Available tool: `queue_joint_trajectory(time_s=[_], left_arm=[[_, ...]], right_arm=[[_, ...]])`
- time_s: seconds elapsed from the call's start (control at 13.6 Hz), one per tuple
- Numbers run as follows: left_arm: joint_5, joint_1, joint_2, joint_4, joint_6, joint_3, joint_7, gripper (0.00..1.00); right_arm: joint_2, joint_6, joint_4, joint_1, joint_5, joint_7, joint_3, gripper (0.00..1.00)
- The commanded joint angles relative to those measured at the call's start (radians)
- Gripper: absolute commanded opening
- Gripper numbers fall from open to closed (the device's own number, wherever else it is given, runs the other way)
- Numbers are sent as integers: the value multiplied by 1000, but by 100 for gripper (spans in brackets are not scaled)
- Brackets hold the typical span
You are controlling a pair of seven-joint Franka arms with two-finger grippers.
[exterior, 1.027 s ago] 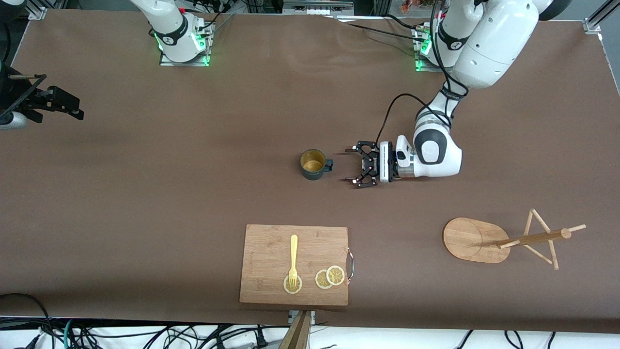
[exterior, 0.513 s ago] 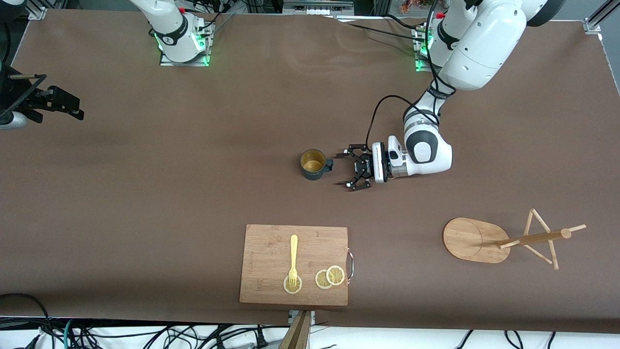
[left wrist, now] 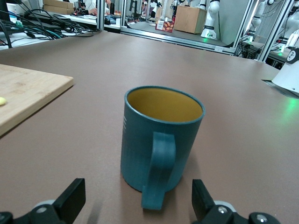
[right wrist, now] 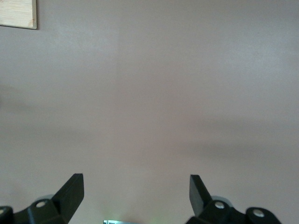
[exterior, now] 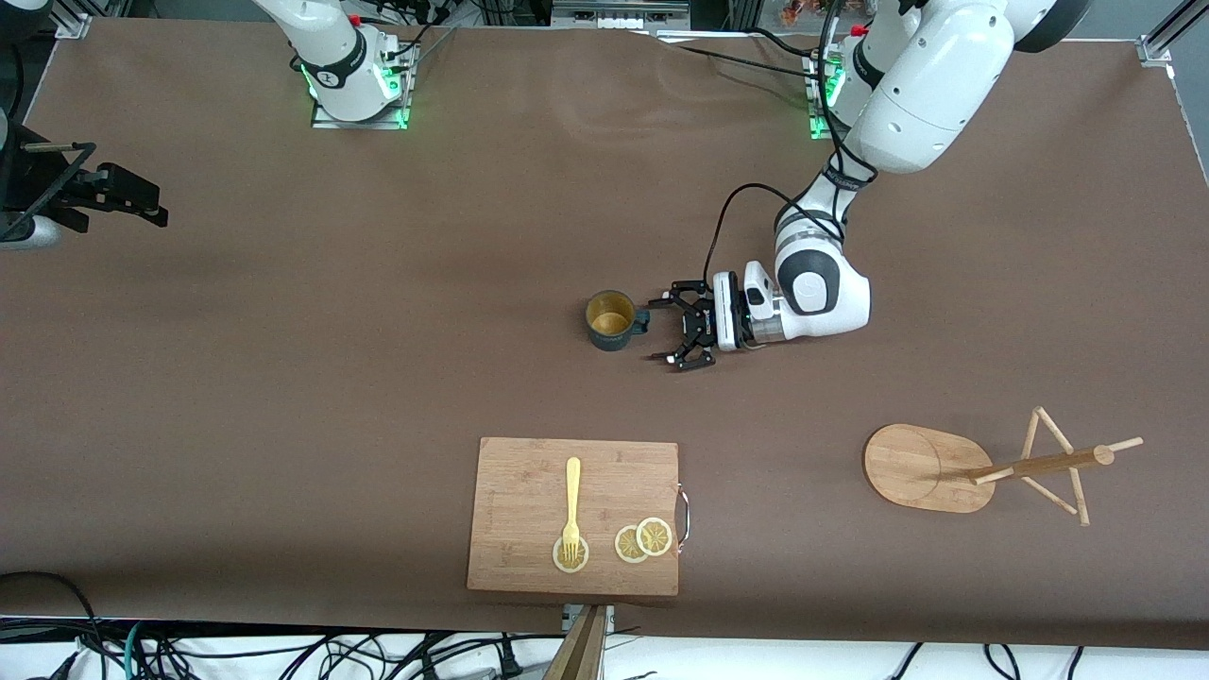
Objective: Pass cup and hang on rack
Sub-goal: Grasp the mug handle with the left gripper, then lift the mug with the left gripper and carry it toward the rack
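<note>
The dark teal cup [exterior: 609,321] with a yellow-ochre inside stands upright mid-table, its handle [exterior: 642,323] pointing toward the left arm's end. My left gripper [exterior: 663,331] is low, level with the cup and open, its fingertips just short of the handle and on either side of its line. In the left wrist view the cup [left wrist: 159,121] fills the middle, handle [left wrist: 159,175] facing the open left gripper [left wrist: 138,198]. The wooden rack [exterior: 921,467] stands nearer the front camera, toward the left arm's end. My right gripper [exterior: 104,184] waits open and empty over the right arm's end of the table [right wrist: 135,186].
A bamboo cutting board [exterior: 529,482] with a yellow fork [exterior: 571,505] and lemon slices [exterior: 642,540] lies near the table's front edge, nearer the camera than the cup. Its edge shows in the left wrist view [left wrist: 23,93] and a corner in the right wrist view [right wrist: 16,13].
My left gripper has moved toward the cup, closing the gap to its handle, still open. The cup, rack and right arm have not moved.
</note>
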Motion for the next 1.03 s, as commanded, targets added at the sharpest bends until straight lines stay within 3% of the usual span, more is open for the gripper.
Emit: queue_joint_trajectory(time_s=[0.0, 0.22, 0.29, 0.37, 0.51, 0.59, 0.66, 0.95], left_arm=[[-59, -25, 20, 17, 13, 0, 37, 100], [-61, -32, 18, 17, 33, 0, 37, 100], [-61, -39, 18, 17, 35, 0, 37, 93], [-61, -41, 17, 17, 35, -2, 37, 77], [-64, -39, 12, 7, 35, -2, 35, 17], [-64, -39, 11, 7, 35, 0, 35, 15], [-65, -39, 9, 8, 35, 0, 35, 0], [-53, -27, -29, 14, 35, 8, -29, 0]], right_arm=[[7, -29, 22, 2, 17, 9, -6, 100], [9, -31, 22, 1, 19, 3, -9, 100], [9, -31, 22, -1, 19, 3, -11, 100], [9, -32, 21, -4, 20, 3, -11, 100], [9, -34, 20, -5, 20, 3, -11, 100], [9, -35, 20, -5, 23, 3, -11, 100], [9, -35, 20, -4, 25, 7, -11, 100], [9, -37, 19, -5, 25, 7, -11, 100]])
